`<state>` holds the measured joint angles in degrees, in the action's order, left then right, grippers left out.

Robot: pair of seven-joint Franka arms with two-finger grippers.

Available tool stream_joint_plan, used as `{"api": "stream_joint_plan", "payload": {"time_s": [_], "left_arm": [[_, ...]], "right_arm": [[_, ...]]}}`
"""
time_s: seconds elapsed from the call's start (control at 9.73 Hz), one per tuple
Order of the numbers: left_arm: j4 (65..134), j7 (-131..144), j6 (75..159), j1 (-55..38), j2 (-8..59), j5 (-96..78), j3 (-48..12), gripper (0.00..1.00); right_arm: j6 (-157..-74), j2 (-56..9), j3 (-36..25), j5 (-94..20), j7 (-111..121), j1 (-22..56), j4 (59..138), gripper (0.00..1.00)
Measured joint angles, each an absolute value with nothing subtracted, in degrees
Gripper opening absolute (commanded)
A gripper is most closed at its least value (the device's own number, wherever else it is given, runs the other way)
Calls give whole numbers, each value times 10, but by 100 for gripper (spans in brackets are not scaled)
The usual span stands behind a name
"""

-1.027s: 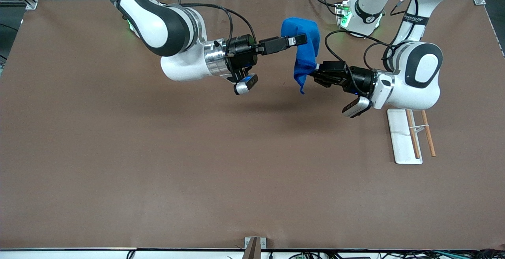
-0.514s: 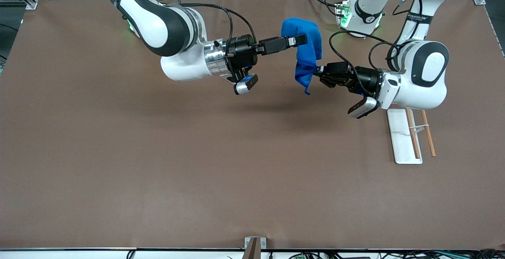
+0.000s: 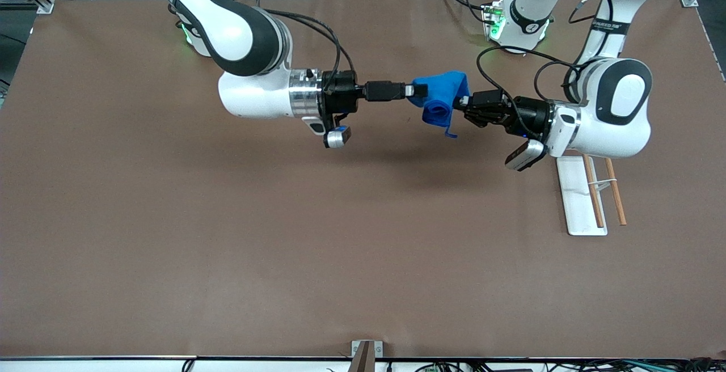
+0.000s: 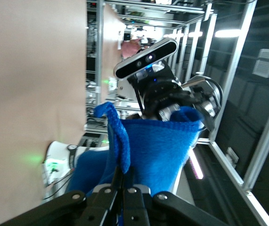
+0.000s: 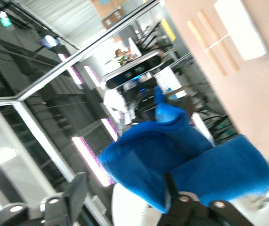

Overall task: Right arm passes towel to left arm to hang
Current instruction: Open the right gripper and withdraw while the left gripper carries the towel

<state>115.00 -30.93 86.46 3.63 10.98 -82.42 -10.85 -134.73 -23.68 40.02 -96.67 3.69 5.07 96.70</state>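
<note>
The bright blue towel (image 3: 439,97) hangs bunched in the air between the two grippers, over the table's middle near the robots' bases. My left gripper (image 3: 460,104) is shut on one edge of it; the left wrist view shows the pinched fold (image 4: 158,146) between the closed fingers (image 4: 126,176). My right gripper (image 3: 409,89) meets the towel from the right arm's end. In the right wrist view its jaws (image 5: 125,183) stand wide apart, and the towel (image 5: 186,165) lies against one finger only.
A white flat base (image 3: 578,190) with two thin wooden rods (image 3: 604,190) lies on the brown table toward the left arm's end, just under the left arm's wrist. It also shows in the right wrist view (image 5: 240,26).
The right gripper has come down and turned, and the towel that draped high over it now sits lower and bunched. The left gripper has drawn slightly toward its own end and shut on the towel.
</note>
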Motion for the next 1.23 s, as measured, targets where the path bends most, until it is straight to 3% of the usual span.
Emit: {"api": "stream_joint_plan", "payload": {"time_s": [0.41, 0.72, 0.92, 1.23], "left_arm": [[1038, -213, 866, 65, 109, -591, -106, 0], [959, -109, 867, 65, 108, -404, -106, 0], [942, -62, 874, 66, 104, -328, -106, 0], [941, -11, 926, 66, 103, -229, -106, 0]], "right_arm": [[-1343, -216, 328, -754, -7, 17, 1023, 100], [-1341, -168, 252, -490, -117, 15, 1060, 100], [-1334, -142, 211, -296, -199, 14, 1069, 100], [-1248, -105, 92, -58, -218, 10, 1071, 100]]}}
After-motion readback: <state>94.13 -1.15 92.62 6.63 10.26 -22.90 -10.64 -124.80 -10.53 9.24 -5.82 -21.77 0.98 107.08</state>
